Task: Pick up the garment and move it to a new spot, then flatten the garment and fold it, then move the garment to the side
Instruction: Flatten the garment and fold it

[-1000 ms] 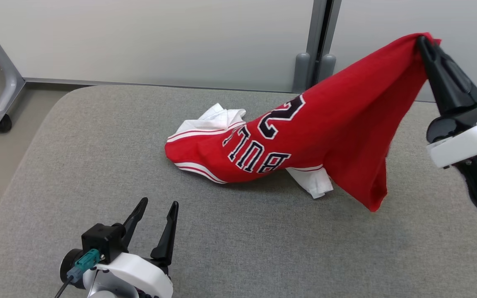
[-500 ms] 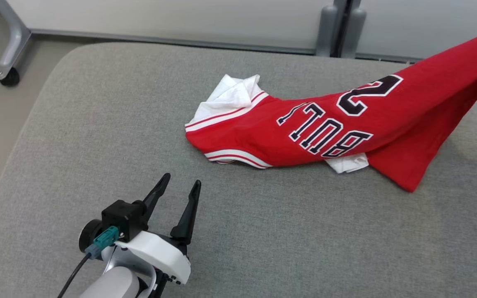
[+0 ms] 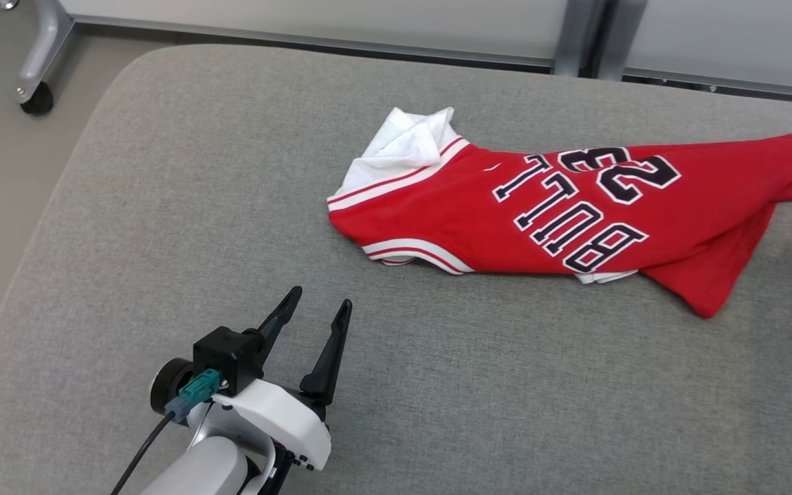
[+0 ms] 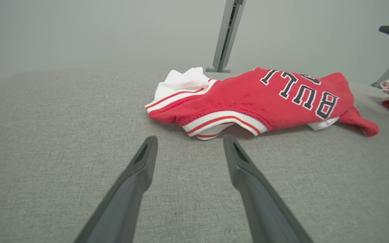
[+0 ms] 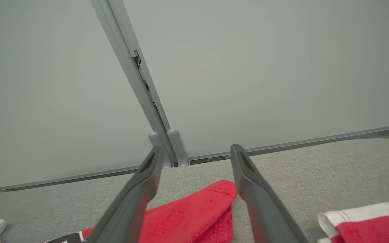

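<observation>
Nearest us, the left tool (image 3: 317, 306) hovers above the grey surface (image 3: 128, 206), its fingers spread and empty. Beyond it the red garment (image 3: 506, 220) lies rumpled on the surface, lettering up and its white-lined end bunched, free of both tools. In the right wrist view, the right tool (image 5: 197, 149) stands parted and empty over the garment's red end. We judge the relocation done; flattening, folding and setting aside remain.
</observation>
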### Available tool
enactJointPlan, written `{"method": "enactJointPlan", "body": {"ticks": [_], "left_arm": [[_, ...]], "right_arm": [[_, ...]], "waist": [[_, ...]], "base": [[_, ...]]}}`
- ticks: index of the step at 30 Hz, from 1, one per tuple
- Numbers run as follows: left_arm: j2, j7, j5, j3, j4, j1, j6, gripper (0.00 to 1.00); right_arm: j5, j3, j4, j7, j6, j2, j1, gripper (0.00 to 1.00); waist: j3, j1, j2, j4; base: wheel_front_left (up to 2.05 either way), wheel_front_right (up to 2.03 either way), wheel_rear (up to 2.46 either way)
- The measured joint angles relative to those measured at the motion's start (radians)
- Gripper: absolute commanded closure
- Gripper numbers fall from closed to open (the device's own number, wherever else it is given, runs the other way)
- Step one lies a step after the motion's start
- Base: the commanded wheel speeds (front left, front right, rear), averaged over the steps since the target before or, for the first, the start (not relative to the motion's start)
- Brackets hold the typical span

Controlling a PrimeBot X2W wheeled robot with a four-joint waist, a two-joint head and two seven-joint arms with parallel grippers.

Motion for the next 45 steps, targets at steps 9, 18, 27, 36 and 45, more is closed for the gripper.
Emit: {"method": "enactJointPlan", "body": {"ticks": [9, 18, 27, 36, 45], "left_arm": [[0.016, 0.061, -0.016, -0.029, 0.031, 0.010, -0.019, 0.00], [-0.017, 0.106, -0.098, -0.017, 0.146, -0.024, -0.091, 0.00], [-0.074, 0.122, -0.142, -0.001, 0.391, -0.144, -0.176, 0.00], [-0.110, 0.091, -0.154, 0.004, 0.560, -0.253, -0.241, 0.69], [-0.010, 0.048, -0.117, 0.004, 0.359, -0.219, -0.196, 1.00]], "right_arm": [[0.086, 0.070, -0.255, -0.097, 0.000, 0.042, 0.202, 0.00], [0.022, -0.032, -0.578, -0.102, 0.000, 0.154, 0.467, 0.00], [-0.057, -0.102, -0.717, -0.102, 0.000, 0.244, 0.581, 0.00], [-0.088, -0.104, -0.750, -0.102, 0.000, 0.282, 0.595, 0.00], [-0.102, -0.141, -0.752, -0.102, 0.000, 0.301, 0.635, 0.00]], "waist": [[-0.062, 0.0001, 0.0000, -0.108], [-0.089, 0.0001, 0.0000, -0.231], [-0.059, 0.0000, 0.0000, -0.331], [-0.016, 0.0000, 0.0000, -0.393], [-0.052, 0.0000, 0.0000, -0.400]], "base": [[0.00, 0.00, 0.00], [0.00, 0.00, 0.00], [0.00, 0.00, 0.00], [0.00, 0.00, 0.00], [0.00, 0.00, 0.00]]}}
